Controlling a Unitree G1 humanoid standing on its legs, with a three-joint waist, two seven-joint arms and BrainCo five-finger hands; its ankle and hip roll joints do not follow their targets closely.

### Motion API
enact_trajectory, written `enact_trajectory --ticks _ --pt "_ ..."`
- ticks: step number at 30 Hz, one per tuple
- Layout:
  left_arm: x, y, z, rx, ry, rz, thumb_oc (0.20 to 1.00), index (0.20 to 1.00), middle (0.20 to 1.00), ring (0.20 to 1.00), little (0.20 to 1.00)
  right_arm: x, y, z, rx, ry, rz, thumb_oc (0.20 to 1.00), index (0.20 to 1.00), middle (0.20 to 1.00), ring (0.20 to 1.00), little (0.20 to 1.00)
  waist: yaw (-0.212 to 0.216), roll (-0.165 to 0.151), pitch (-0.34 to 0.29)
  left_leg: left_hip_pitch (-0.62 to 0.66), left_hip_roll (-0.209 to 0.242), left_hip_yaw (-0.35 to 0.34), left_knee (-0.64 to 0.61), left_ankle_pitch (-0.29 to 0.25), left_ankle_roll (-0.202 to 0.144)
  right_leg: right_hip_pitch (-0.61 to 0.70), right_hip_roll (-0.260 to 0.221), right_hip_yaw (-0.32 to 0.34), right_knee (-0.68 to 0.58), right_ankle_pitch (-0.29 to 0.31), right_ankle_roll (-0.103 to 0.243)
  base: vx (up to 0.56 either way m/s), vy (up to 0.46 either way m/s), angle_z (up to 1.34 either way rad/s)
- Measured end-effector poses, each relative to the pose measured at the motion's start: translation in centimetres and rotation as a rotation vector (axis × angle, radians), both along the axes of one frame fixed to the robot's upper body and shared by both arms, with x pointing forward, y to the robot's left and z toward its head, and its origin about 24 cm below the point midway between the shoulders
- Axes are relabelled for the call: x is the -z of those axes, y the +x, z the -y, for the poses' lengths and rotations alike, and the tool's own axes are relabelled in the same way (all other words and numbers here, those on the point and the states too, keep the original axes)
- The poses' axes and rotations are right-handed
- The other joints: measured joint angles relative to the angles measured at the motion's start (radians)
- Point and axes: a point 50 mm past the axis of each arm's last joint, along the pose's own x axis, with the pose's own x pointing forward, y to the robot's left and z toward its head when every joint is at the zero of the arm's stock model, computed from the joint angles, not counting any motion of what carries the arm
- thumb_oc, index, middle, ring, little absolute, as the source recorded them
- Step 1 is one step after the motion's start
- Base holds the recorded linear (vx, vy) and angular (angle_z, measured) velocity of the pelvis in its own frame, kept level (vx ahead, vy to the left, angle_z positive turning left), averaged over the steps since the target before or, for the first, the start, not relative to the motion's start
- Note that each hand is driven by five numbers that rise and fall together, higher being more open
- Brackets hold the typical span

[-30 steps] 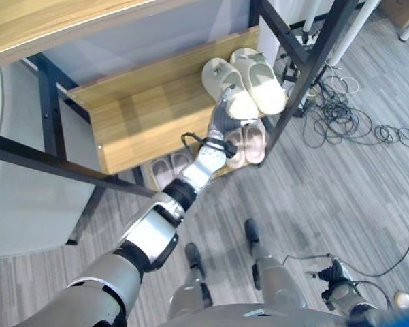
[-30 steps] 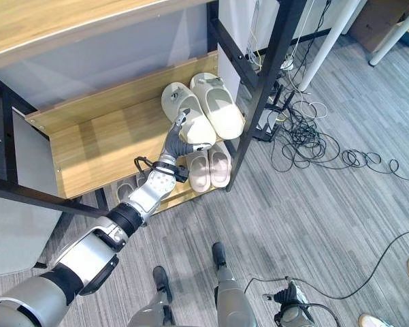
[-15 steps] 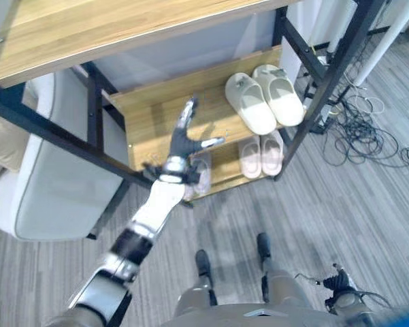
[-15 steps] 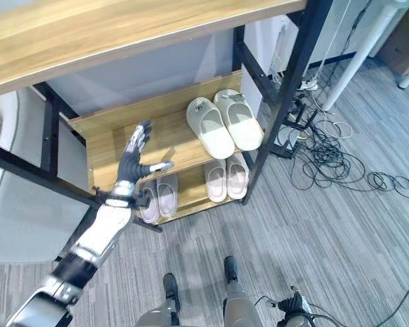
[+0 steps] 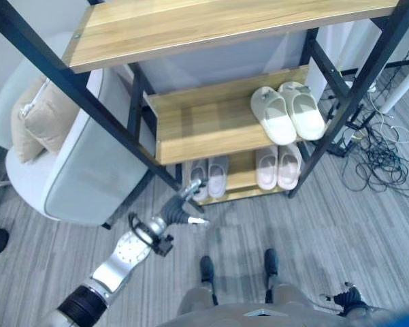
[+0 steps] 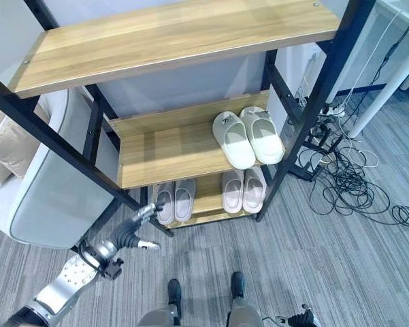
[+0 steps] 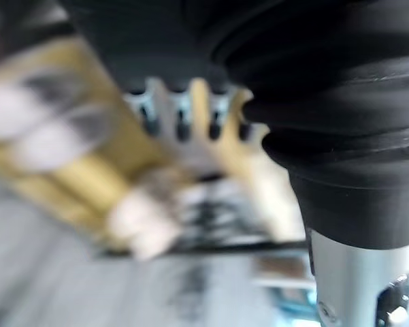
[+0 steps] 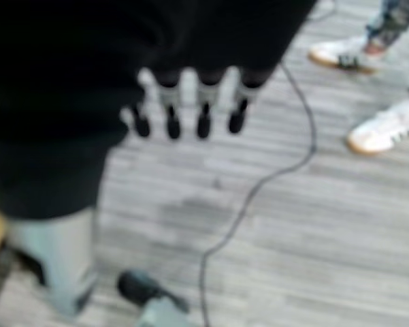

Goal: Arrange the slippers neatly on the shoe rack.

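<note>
The big cream slippers (image 6: 248,138) sit side by side on the middle shelf of the shoe rack (image 6: 156,153), toes pointing to the back. Two smaller pink pairs (image 6: 243,190) and (image 6: 175,201) stand in a row on the bottom shelf. All of them look tidy, so I think the job is about done.

The left hand (image 5: 180,210) is held out forward, well above the floor in front of the rack. Its fingers are loose and spread out, and it holds nothing. The right hand (image 8: 187,102) hangs over the grey floor with straight fingers, empty too.

Next, I think the robot only needs to check the rows, and maybe nudge a slipper straight.

The slippers look soft, thick and rounded, like foam. The shelves are smooth pale wood, and the frame is thin black metal bars. A grey padded chair (image 5: 88,170) with a tan pillow (image 5: 34,116) sits beside the rack.
</note>
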Motion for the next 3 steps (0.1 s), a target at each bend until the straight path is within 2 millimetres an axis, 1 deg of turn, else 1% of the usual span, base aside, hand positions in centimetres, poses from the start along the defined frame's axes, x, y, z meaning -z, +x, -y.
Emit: enact_trajectory --ticks 1,2,3 --pt "2.8 -1.2 -0.8 -0.091 0.04 -0.107 1.0 1.0 1.0 1.0 1.0 0.0 -0.1 0.0 0.0 0.005 -0.003 1.0 1.0 1.0 1.0 1.0 -0.006 0.004 -0.007 0.016 0.0 0.002 0.0 -0.003 0.0 0.013 0.0 0.002 0.0 -0.002 -0.003 -0.01 0.014 0.03" --pt "4.7 -2.9 -1.4 -0.118 0.096 -0.219 1.0 1.0 1.0 1.0 1.0 0.1 -0.1 -0.1 -0.002 0.014 -0.006 1.0 1.0 1.0 1.0 1.0 -0.01 -0.002 -0.009 0.021 0.002 0.001 0.0 -0.004 -0.001 0.019 0.002 0.002 -0.001 -0.005 -0.006 0.01 0.022 0.03" --pt "6.2 -5.7 -1.9 -0.091 0.169 -0.316 1.0 1.0 1.0 1.0 1.0 0.1 0.0 -0.3 -0.006 0.023 -0.003 1.0 1.0 1.0 1.0 1.0 -0.01 -0.013 -0.009 0.02 0.005 0.0 0.0 -0.004 -0.002 0.02 0.004 0.0 -0.001 -0.007 -0.009 0.01 0.027 0.09"
